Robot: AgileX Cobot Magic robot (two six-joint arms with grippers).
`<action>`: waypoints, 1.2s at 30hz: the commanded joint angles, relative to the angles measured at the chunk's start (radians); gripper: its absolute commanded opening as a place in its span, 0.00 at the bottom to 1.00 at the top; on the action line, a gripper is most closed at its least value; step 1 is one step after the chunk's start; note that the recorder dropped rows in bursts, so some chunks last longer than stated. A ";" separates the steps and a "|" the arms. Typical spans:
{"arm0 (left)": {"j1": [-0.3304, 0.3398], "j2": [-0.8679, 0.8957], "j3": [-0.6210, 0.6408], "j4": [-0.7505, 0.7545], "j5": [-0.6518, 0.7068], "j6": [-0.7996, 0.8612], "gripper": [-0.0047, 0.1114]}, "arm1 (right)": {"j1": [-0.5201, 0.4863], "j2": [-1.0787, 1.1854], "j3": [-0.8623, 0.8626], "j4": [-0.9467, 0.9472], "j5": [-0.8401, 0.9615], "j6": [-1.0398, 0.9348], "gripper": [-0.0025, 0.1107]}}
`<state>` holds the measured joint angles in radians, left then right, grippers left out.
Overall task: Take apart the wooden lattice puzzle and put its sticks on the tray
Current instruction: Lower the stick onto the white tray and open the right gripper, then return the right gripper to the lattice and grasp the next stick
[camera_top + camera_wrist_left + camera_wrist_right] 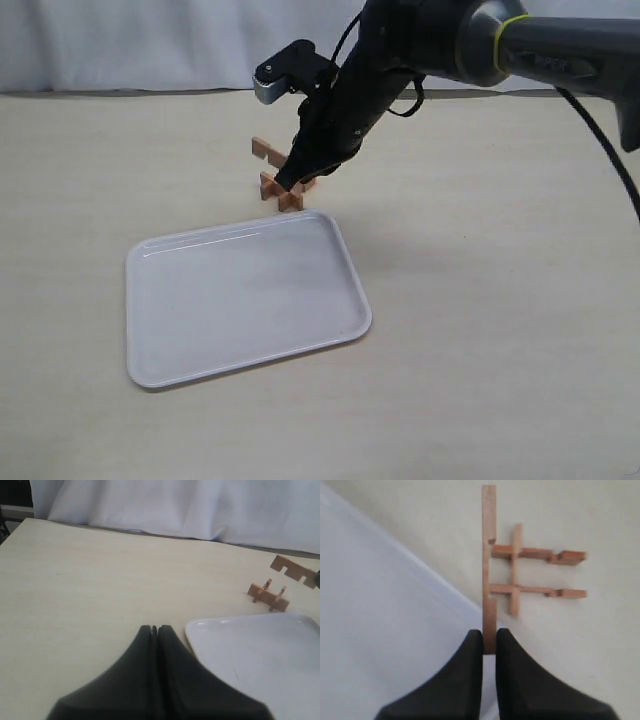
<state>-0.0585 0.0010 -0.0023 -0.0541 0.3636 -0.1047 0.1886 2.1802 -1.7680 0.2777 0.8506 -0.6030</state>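
My right gripper (489, 640) is shut on the end of one notched reddish-brown stick (489, 555) and holds it lifted clear of the others. In the exterior view this gripper (292, 177) hangs just above the table past the tray's far edge, with the stick (267, 149) jutting left. The rest of the wooden lattice puzzle (530, 572), three crossed sticks, lies on the table beside it (283, 193). The white tray (245, 295) holds nothing. My left gripper (155, 629) is shut on nothing, over the table by the tray's corner (200, 630), far from the puzzle (268, 596).
The beige table (500, 330) stretches around the tray. A white cloth (120, 40) hangs along the far edge. The right arm's dark body (400, 50) reaches in from the upper right across the middle.
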 commanded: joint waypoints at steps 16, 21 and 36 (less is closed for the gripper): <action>-0.001 -0.001 0.002 -0.006 -0.010 -0.003 0.04 | 0.300 -0.046 0.201 -0.143 0.048 0.157 0.23; -0.001 -0.001 0.002 -0.006 -0.010 -0.003 0.04 | 0.300 -0.050 0.179 -0.171 0.057 0.186 0.43; -0.001 -0.001 0.002 -0.006 -0.010 -0.003 0.04 | 0.214 -0.047 -0.036 -0.353 -0.046 0.352 0.45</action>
<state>-0.0585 0.0010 -0.0023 -0.0541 0.3636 -0.1047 0.4518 2.0996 -1.7901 -0.0549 0.8307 -0.2894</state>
